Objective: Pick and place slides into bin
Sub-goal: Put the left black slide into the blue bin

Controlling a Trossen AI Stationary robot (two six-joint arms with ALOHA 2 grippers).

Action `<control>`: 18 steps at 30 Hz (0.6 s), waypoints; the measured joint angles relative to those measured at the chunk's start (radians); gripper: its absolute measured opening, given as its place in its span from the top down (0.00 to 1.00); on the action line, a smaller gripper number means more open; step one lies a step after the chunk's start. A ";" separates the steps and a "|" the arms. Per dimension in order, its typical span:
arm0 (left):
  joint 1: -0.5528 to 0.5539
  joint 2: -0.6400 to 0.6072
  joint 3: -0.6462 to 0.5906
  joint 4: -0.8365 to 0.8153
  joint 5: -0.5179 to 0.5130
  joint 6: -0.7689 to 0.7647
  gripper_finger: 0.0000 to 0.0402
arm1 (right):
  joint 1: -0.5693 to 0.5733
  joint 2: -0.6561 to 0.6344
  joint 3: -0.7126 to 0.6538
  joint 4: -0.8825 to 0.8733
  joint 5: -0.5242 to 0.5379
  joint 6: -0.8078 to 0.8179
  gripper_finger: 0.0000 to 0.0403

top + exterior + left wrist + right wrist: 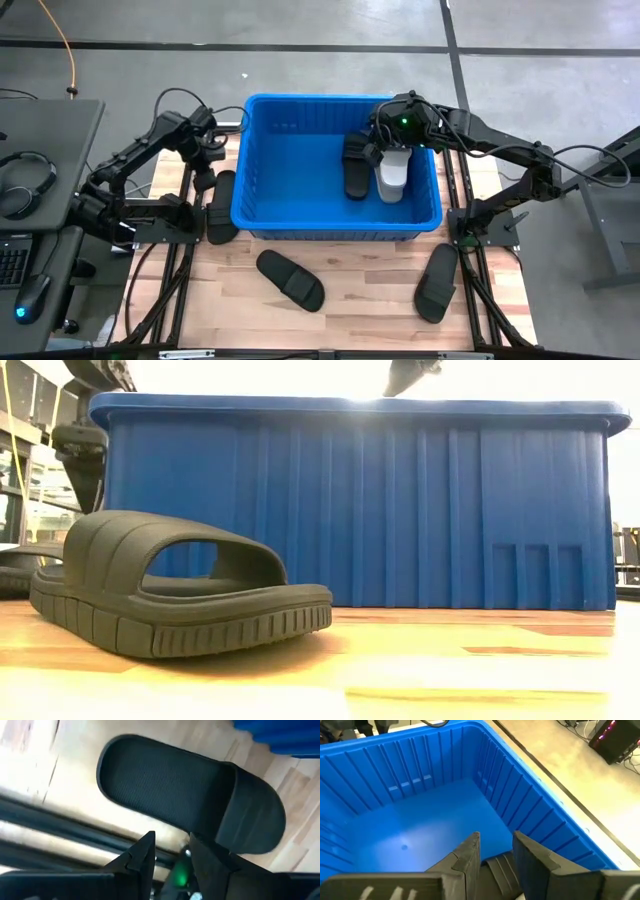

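The blue bin (262,200) stands mid-table. A black slide (357,170) and a light grey slide (392,178) lie on its floor at the right. My right gripper (496,845) hovers open above them, and only the black slide (502,867) shows under its fingers. Left of the bin a black slide (222,205) lies flat on the table. My left gripper (205,162) points down over that slide's far end, open, with nothing between its fingers (145,852). In the left wrist view this slide (190,795) lies sole-down below it.
Two more black slides lie on the wooden table near the front edge, one (290,280) left of centre and one (437,282) at the right. The first fills the low view's foreground (170,585) before the bin's wall (400,510). A desk with headphones (25,185) stands left.
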 joint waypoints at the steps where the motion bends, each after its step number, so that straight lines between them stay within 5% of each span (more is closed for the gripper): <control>1: 0.000 0.000 -0.004 0.014 0.005 0.001 0.72 | 0.000 0.000 0.000 0.000 0.000 0.004 0.74; 13: 0.000 0.000 -0.013 0.045 0.088 0.182 0.72 | 0.000 0.000 0.000 0.000 0.000 0.030 0.74; 18: 0.000 -0.001 -0.032 0.057 0.036 0.041 0.72 | 0.000 0.000 0.000 0.000 0.001 0.034 0.74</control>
